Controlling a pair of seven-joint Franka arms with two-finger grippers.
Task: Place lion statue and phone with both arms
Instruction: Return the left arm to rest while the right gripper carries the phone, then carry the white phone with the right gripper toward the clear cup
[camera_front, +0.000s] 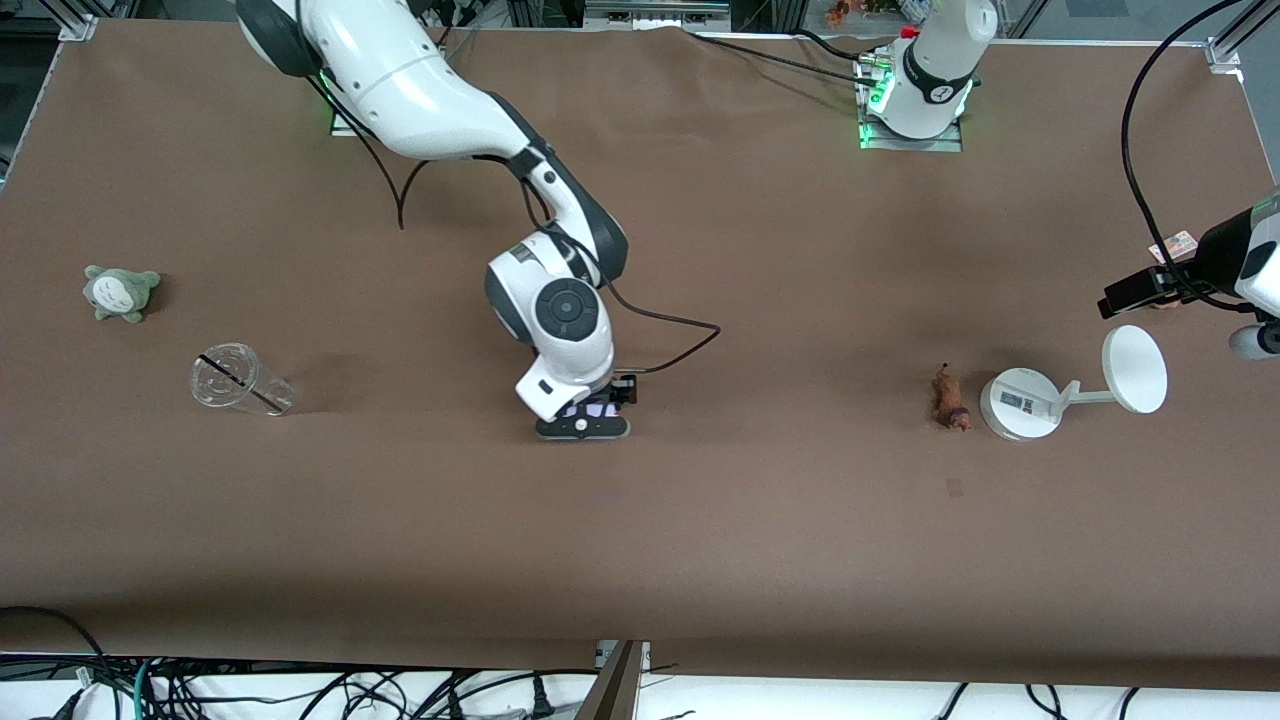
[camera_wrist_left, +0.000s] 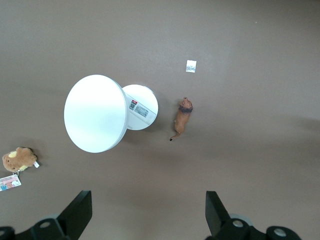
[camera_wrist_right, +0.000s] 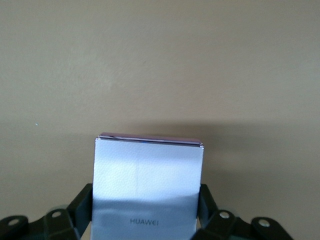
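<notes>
**Gripping the phone at mid-table while the lion waits under the other arm**

Clamping from both sides, the right gripper (camera_wrist_right: 147, 220) is down at the middle of the table (camera_front: 700, 540) with its fingers closed on the long edges of the phone (camera_wrist_right: 149, 187). The right wrist view shows the pale slab running straight out from between the fingers, its long axis in line with the gripper. In the front view only a sliver of the phone (camera_front: 590, 410) shows beneath the wrist.

The left gripper (camera_wrist_left: 147, 220) hangs high over the left arm's end of the table, fingers spread wide and holding nothing. In its wrist view the lion statue (camera_wrist_left: 182, 119) lies at about 12 o'clock from the gripper, well apart from it, just beside the white round-based stand (camera_wrist_left: 107, 112). The statue's long axis points roughly 12 to 6 there, so the spread fingers already straddle its narrow width; I judge a descent would suit. The left arm is plainly the nearer one.

Count: one phone, one lion statue (camera_front: 949, 398), one stand, one clear plastic cup (camera_front: 238, 380) on its side, one grey-green plush (camera_front: 120, 292), one brown plush (camera_wrist_left: 19, 159).
</notes>
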